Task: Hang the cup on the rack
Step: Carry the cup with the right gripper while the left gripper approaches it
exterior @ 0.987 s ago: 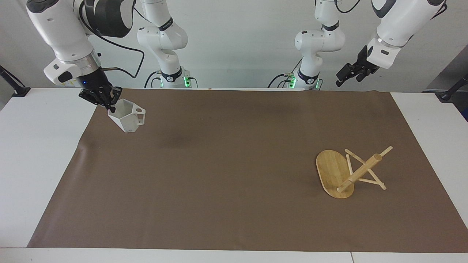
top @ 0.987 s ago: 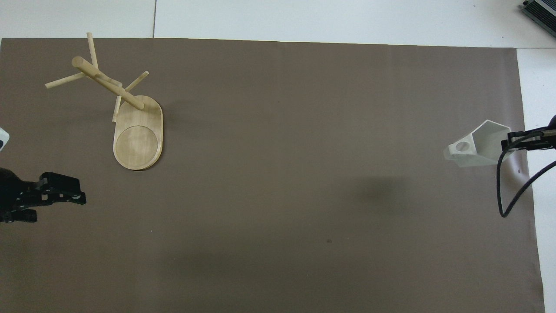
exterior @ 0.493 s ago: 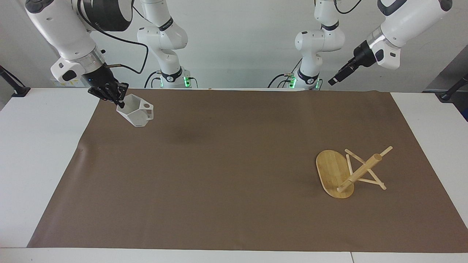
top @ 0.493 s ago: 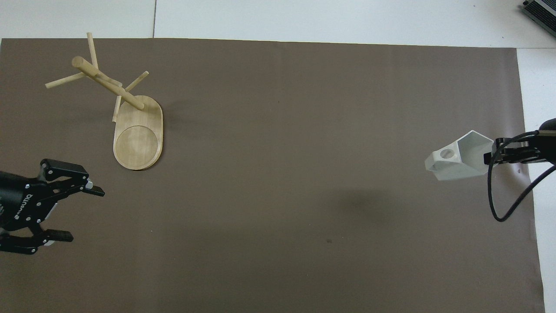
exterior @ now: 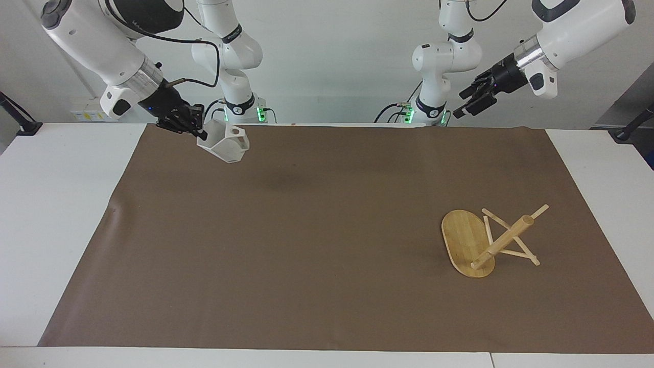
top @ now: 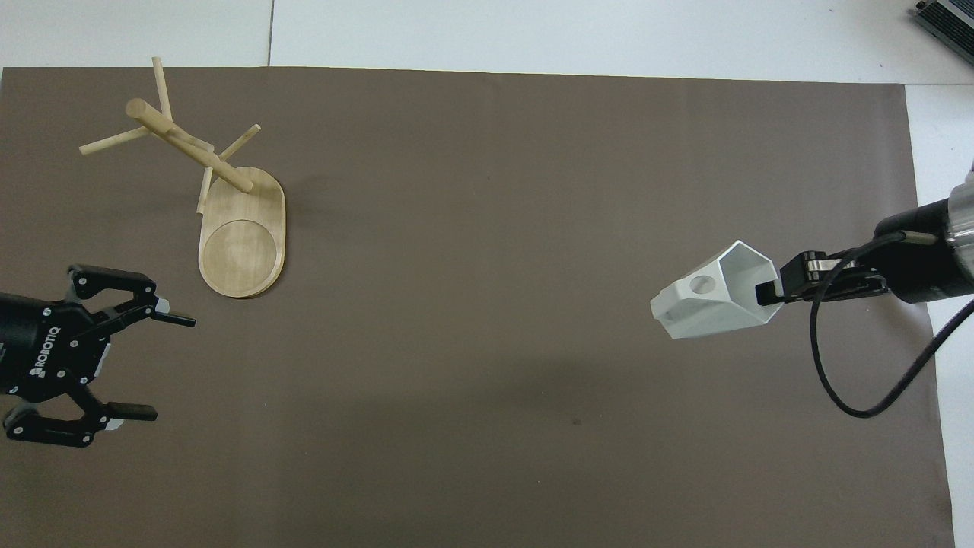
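Currently catalogued, four items.

Item one: small matte white faceted cup [exterior: 226, 144] with a blocky handle pierced by a round hole. Held in the air over the brown mat [exterior: 306, 245], toward the right arm's end of the surface, tilted so mouth and handle hole face up and outward. That tilt likely keeps the hole free for a peg.

Item two: right claw [exterior: 198, 132], closed tight on the cup's rim wall, one finger inside the mouth; a rim pinch leaves the handle clear.

Item three: light bamboo rack [exterior: 485, 240] with oval base, thick pole and thin pegs, toward the left arm's end, well apart from the cup. It appears upright, the pole slanting only through perspective; probably it needs no righting first.

Item four: left claw [top: 135, 365], spread wide, empty, in the air near the rack, seemingly placed to attend to it.
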Tool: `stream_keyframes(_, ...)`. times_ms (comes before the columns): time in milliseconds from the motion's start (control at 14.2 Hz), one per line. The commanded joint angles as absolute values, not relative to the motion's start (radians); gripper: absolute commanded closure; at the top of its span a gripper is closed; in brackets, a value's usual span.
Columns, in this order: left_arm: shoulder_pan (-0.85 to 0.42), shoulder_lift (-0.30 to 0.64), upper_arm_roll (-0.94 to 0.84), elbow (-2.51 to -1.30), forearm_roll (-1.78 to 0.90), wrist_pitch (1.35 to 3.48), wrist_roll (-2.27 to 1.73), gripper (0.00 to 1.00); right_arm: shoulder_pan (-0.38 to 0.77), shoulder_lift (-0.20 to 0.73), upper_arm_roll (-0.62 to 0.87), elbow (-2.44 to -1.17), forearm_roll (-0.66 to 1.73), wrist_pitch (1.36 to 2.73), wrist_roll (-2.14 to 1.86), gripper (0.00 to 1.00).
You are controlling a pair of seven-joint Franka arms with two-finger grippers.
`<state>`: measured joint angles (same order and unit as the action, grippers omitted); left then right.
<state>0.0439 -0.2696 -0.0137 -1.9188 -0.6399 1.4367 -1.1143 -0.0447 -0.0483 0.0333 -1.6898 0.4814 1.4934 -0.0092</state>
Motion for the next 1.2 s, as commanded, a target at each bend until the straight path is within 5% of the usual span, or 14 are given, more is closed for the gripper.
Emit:
stream_keyframes(0, 0.083, -0.296, -0.020, -1.963, -0.728, 1.456, -1.143, 0.00, -0.051, -0.064, 0.128, -1.684, 0.538, 1.488, 0.104, 1.00)
stream_keyframes(775, 0.063, -0.364, -0.049, -2.157, -1.011, 1.655, -1.388, 0.00, -0.051, -0.080, 0.383, -1.697, 0.707, 1.683, 0.506, 1.00)
stream_keyframes(1128, 0.013, -0.344, -0.055, -2.158, -1.057, 1.683, -1.457, 0.00, -0.049, -0.081, 0.531, -1.718, 0.729, 1.914, 0.715, 1.00)
